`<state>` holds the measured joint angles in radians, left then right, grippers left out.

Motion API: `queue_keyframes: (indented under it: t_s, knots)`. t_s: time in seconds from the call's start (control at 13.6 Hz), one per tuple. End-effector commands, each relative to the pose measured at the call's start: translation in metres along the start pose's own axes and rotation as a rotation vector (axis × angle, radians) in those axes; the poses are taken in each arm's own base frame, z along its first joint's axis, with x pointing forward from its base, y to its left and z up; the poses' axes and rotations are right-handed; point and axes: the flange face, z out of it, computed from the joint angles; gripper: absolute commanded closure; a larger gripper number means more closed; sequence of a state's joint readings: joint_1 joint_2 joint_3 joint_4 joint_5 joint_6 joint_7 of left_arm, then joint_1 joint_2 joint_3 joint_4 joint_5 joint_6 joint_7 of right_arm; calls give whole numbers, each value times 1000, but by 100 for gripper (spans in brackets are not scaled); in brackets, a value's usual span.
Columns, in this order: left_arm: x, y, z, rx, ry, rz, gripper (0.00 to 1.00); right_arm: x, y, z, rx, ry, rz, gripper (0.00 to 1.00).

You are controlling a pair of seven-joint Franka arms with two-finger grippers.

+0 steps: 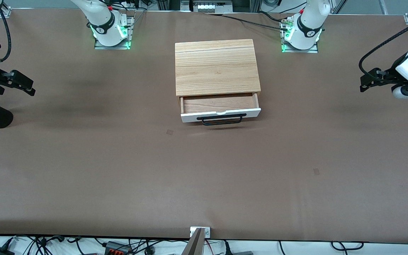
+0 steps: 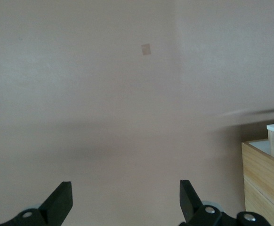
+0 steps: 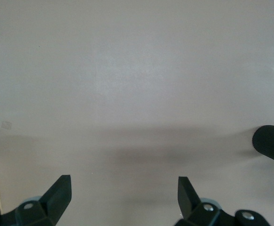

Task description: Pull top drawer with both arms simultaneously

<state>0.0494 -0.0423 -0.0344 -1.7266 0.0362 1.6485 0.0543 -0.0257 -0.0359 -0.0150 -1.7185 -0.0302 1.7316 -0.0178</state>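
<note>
on the brown table (image 1: 119, 170), the top drawer (image 1: 220, 114) sat part-open near the bases' edge; left gripper (image 1: 366, 83) and right gripper (image 1: 25, 85) hung wide open and empty over opposite ends, the left one nearer the drawer.

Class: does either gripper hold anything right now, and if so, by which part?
Nothing is held. The left gripper and right gripper are both open over bare table, away from the top drawer.

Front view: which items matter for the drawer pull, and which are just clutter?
Job:
- top drawer, partly out of its casing
- left hand, open, up at the left arm's end of the table
- right hand, open, up at the right arm's end

Not part of it:
- light-wood cabinet casing
- two small square marks on the table
- cables along the table edges
</note>
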Motion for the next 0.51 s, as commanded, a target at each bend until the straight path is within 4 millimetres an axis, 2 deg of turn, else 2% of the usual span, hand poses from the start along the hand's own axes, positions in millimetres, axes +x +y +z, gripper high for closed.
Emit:
queue_keyframes:
  t_s: [0.0, 0.22, 0.37, 0.44]
  knots:
    - [3, -2, -8, -7, 21, -28, 0, -4, 0, -6, 14, 13, -16, 0]
    - [3, -1, -9, -13, 22, -29, 0, -5, 1, -6, 14, 7, -13, 0]
    - [4, 3, -23, -10, 46, -11, 0, -5, 1, -6, 14, 7, -13, 0]
    - [2, 8, -22, -10, 25, -12, 0, -5, 1, -6, 14, 7, -13, 0]
